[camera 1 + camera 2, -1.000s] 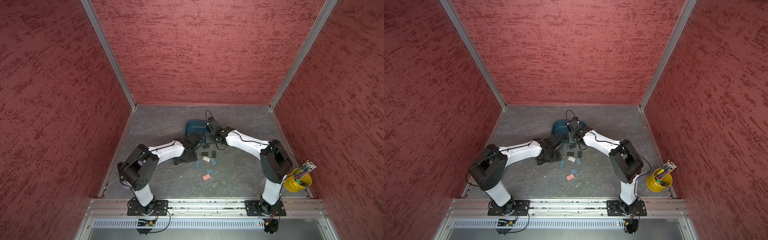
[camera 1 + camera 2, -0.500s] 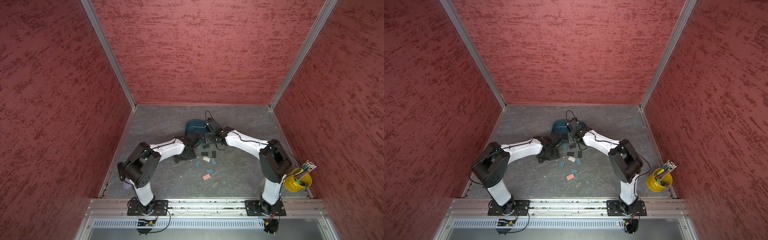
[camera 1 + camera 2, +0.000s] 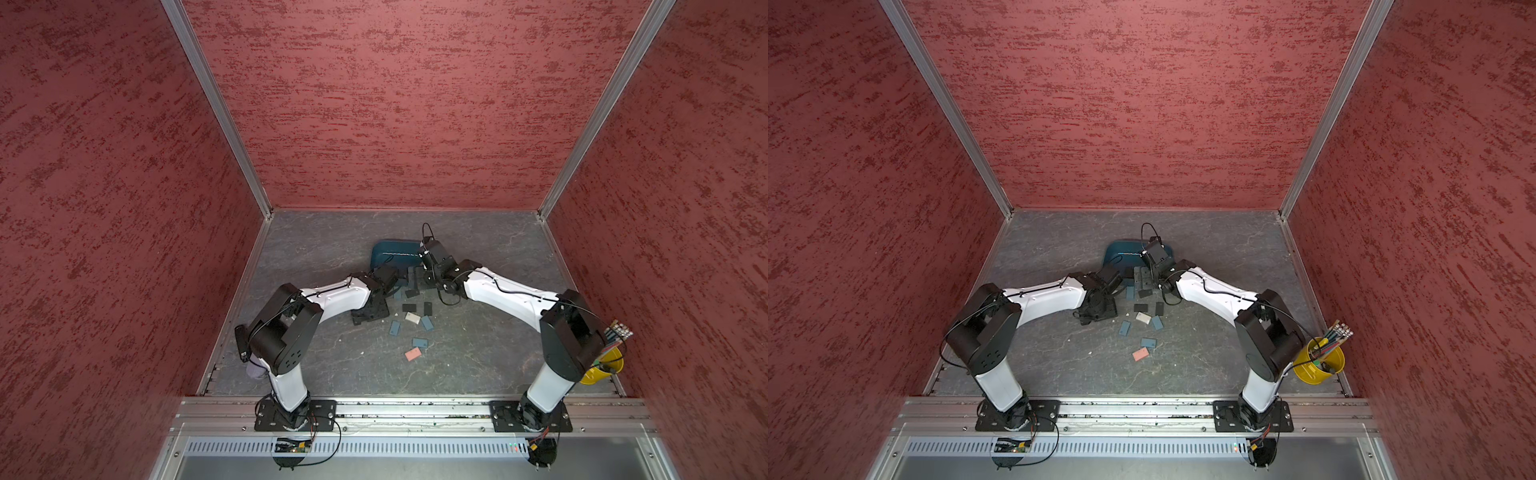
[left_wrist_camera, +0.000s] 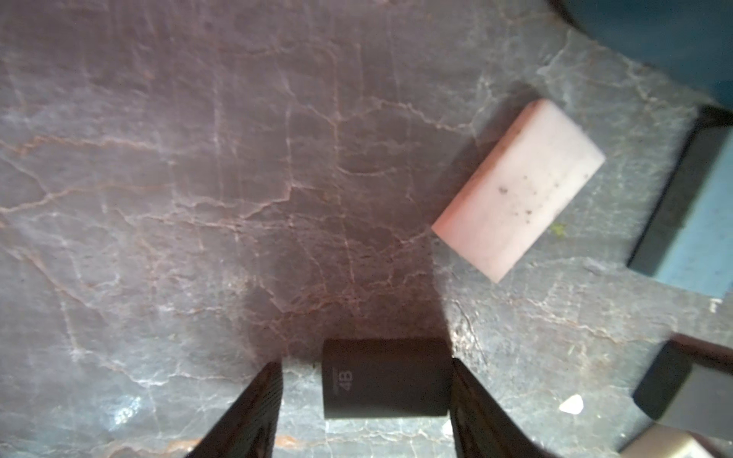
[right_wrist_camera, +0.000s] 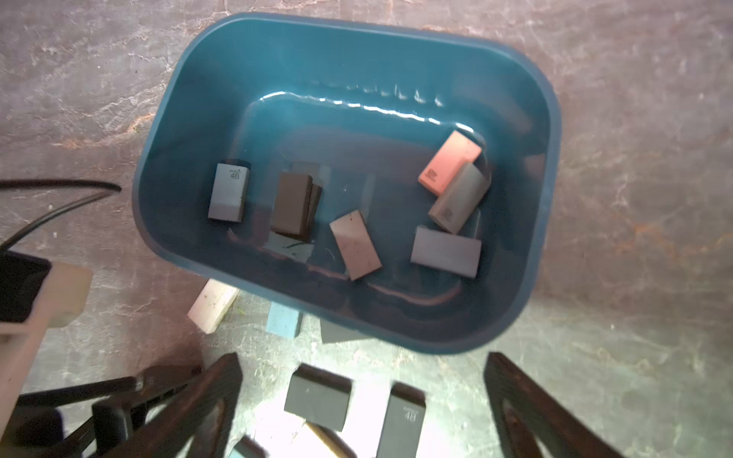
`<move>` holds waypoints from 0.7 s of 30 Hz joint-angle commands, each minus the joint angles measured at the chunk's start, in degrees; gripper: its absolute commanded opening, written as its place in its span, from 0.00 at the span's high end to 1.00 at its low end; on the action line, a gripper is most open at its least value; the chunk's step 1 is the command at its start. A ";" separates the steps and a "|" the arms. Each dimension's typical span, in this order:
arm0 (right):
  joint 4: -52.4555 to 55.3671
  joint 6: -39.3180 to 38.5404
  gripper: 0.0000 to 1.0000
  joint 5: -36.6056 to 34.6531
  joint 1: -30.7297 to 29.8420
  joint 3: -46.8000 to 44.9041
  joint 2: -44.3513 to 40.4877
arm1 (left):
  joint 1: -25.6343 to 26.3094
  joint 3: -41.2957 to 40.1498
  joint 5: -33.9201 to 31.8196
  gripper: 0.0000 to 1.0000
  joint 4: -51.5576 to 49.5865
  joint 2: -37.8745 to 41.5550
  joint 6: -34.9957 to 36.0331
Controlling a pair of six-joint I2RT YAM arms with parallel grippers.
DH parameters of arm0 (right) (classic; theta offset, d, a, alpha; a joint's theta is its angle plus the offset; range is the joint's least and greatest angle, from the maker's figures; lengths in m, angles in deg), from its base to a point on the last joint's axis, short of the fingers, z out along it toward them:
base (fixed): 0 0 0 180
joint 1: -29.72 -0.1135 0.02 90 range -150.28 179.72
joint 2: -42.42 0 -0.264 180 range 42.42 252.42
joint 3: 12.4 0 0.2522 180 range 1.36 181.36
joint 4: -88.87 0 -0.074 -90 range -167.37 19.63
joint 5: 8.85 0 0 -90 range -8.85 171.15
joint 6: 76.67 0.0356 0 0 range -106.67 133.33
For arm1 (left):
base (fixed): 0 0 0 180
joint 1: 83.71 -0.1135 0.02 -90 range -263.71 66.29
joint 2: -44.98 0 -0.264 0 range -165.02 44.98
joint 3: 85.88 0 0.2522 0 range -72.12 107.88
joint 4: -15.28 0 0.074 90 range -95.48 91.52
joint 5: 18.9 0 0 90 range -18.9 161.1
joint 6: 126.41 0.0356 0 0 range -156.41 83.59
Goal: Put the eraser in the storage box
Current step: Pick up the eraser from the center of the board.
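The storage box, a dark teal tub, holds several erasers and shows in both top views. My right gripper hangs open over the floor at its near rim, nothing between the fingers. A black eraser marked 4B lies flat on the floor between the fingers of my left gripper. One finger touches its side and the other stands a small gap off, so the jaws are open. In a top view the left gripper hides this eraser.
Loose erasers lie between the arms: a white one, blue ones, a salmon one and black ones. A pale eraser lies ahead of the left gripper. A yellow cup of pencils stands front right. Red walls enclose the floor.
My right gripper has gone from shut to wide open by the box. My left gripper's jaws have narrowed around the black eraser.
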 commanded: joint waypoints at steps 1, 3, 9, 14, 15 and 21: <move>-2.19 1.19 0.01 0.92 0.16 -2.32 -4.04 | -0.28 -0.39 0.17 0.39 1.56 -1.00 0.47; -2.02 1.54 0.01 0.87 0.08 -3.91 -5.92 | -0.51 -0.54 0.37 0.40 1.90 -1.13 0.53; -2.45 2.63 0.01 1.24 -0.83 -9.14 -9.72 | -0.51 -1.36 1.10 0.45 2.65 -0.93 0.51; -3.73 3.87 0.01 1.44 -2.04 -13.40 -11.12 | -0.43 -1.69 1.39 0.47 2.87 -0.06 0.66; -4.04 4.09 0.01 1.58 -2.42 -14.04 -11.20 | -0.43 -1.76 1.37 0.47 2.75 0.11 0.70; -4.89 5.23 0.01 1.24 -4.52 -17.25 -12.42 | -0.16 -1.32 0.94 0.50 1.82 1.51 1.41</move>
